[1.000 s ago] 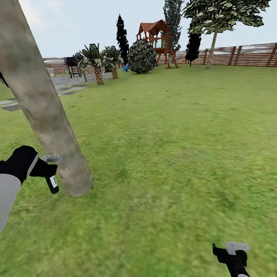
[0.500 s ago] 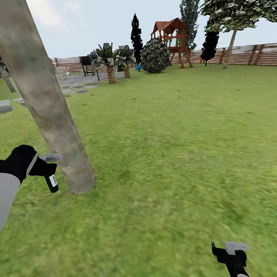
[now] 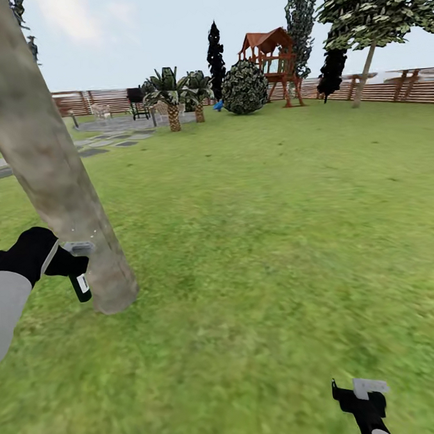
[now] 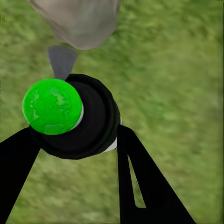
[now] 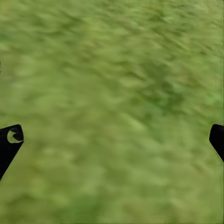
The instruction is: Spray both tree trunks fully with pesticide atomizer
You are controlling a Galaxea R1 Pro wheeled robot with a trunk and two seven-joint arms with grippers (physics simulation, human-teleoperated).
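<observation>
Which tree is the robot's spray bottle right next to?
The thick grey-brown tree trunk at the near left, leaning across the head view. The left gripper holds the pesticide atomizer beside its base. The thin-trunked leafy tree stands far off by the fence.

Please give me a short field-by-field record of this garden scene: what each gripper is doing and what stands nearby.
left gripper: shut on the small dark pesticide atomizer bottle with white label, beside the trunk base
atomizer top: bright green in the left wrist view
nearest tree: thick grey-brown mottled tree trunk, leaning in the head view
right gripper: open, over green lawn
background: brown slatted wooden fence, red-roofed wooden playhouse, round dark bush
</observation>
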